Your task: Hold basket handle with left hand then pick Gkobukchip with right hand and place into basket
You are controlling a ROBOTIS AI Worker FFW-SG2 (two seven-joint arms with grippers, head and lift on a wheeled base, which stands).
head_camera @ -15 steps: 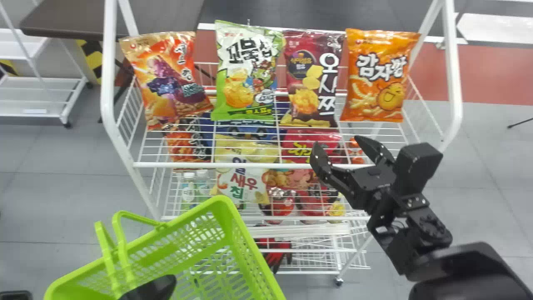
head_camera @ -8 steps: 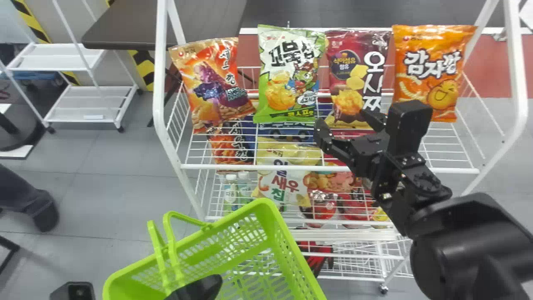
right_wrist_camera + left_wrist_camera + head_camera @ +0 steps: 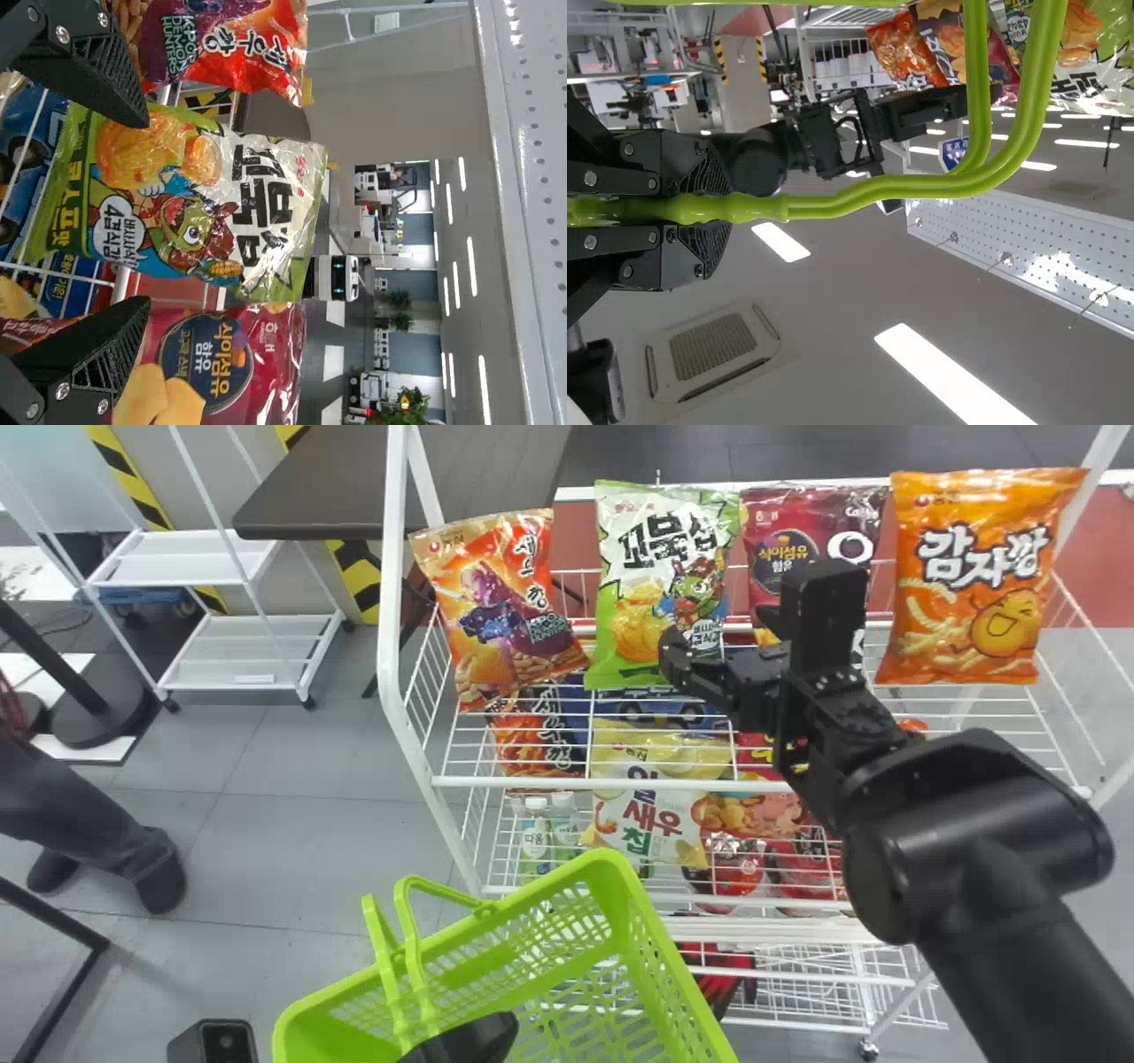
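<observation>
The green-and-white Gkobukchip bag (image 3: 660, 589) stands on the rack's top shelf, second from the left. My right gripper (image 3: 719, 633) is at its lower right side, overlapping the dark red bag. In the right wrist view, my right gripper (image 3: 144, 211) is open, its fingers toward opposite sides of the Gkobukchip bag (image 3: 190, 199); nothing is gripped. At the bottom, my left gripper (image 3: 469, 1038) is by the handle of the green basket (image 3: 660, 965). The left wrist view has my left gripper (image 3: 713, 209) shut on the green handle (image 3: 859, 197).
Beside the Gkobukchip stand an orange-red bag (image 3: 505, 602) at left and a dark red bag (image 3: 811, 518) at right, close by. An orange bag (image 3: 979, 576) is farther right. The white wire rack (image 3: 549, 782) holds more snacks below. A person's leg is at far left.
The head view has turned left, so rack and basket sit farther right in it. My right gripper has moved left along the rack, from below the orange bag to the Gkobukchip's lower right.
</observation>
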